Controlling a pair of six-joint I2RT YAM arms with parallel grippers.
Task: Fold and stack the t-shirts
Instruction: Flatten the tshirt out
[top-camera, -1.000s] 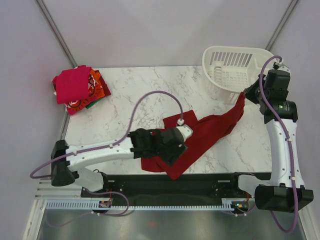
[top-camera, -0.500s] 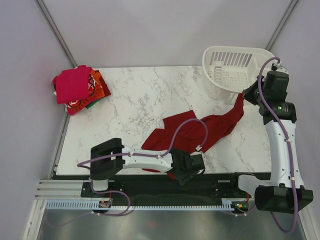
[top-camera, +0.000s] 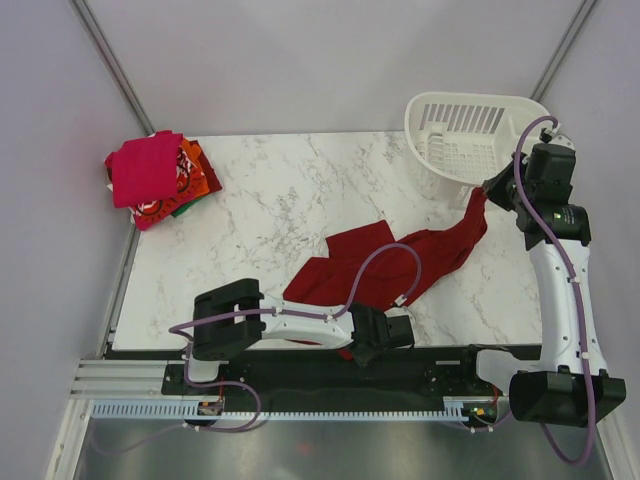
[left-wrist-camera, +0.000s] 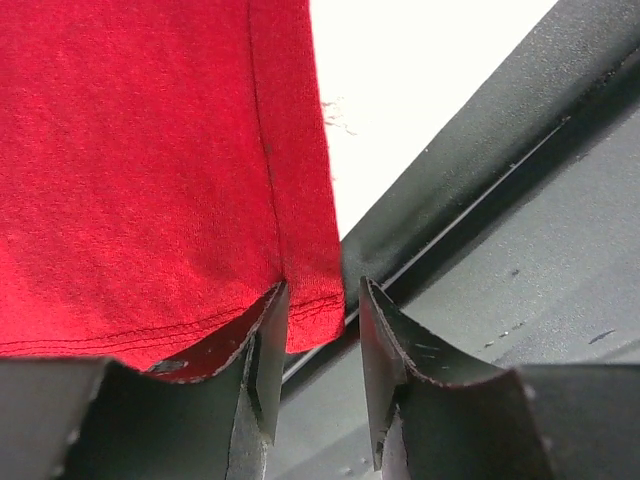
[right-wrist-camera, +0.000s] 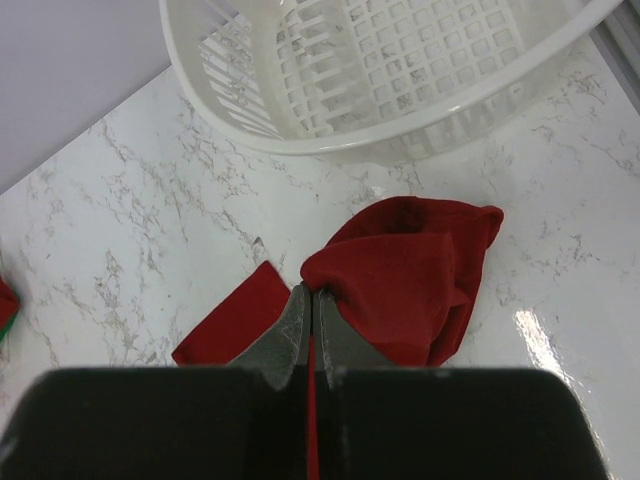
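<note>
The marble bench (top-camera: 260, 200) ends at a black rail (left-wrist-camera: 520, 200) just beneath the left pincer (left-wrist-camera: 320, 292), which stands narrowly parted around a hem corner of the dark red shirt (top-camera: 400, 265). The right pincer (right-wrist-camera: 311, 297), clamped on the shirt's other end, hangs beside the basket (top-camera: 470, 110).

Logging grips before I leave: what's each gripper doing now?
Left gripper: open, a corner of the shirt between its jaws.
Right gripper: shut on the shirt.

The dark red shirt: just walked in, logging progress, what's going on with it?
The right pincer is shut on one end of the dark red t-shirt, holding it up beside the basket. The left pincer, open, straddles its hem corner at the near edge of the table. A stack of shirts sits far left.
</note>
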